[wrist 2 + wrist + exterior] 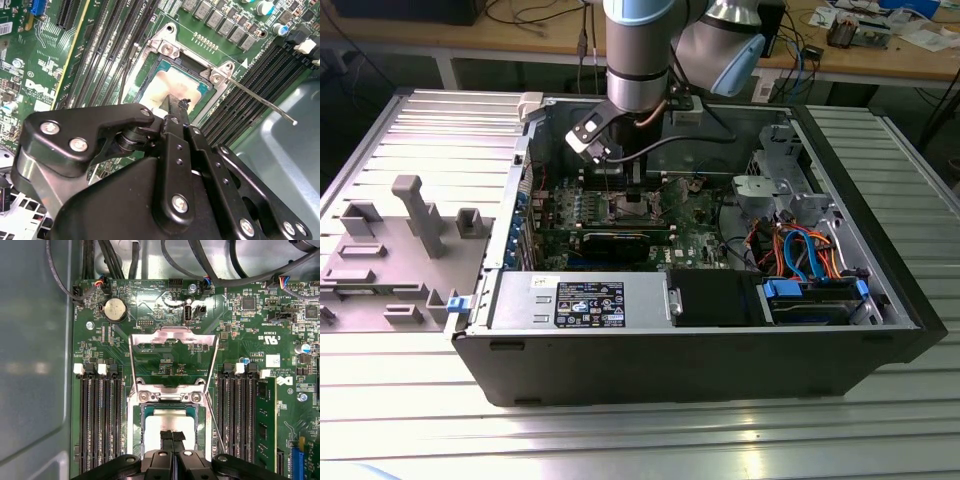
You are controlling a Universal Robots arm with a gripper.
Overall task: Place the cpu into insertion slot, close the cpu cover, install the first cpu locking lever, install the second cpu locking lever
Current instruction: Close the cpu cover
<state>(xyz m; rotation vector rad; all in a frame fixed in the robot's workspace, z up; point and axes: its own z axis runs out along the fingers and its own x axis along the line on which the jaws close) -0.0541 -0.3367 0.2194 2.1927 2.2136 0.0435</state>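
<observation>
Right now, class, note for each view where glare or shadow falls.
Exterior view: bright glare streaks the ribbed table; inside the case it is darker. First wrist view: a pale reflection sits on the case wall, and the cpu top shines. Second wrist view: the cpu shows a warm sheen.

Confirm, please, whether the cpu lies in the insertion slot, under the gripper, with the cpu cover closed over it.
Not quite: the first wrist view shows the cpu cover swung open, away from the cpu, not closed. The cpu does lie in the insertion slot, under the gripper.
</observation>
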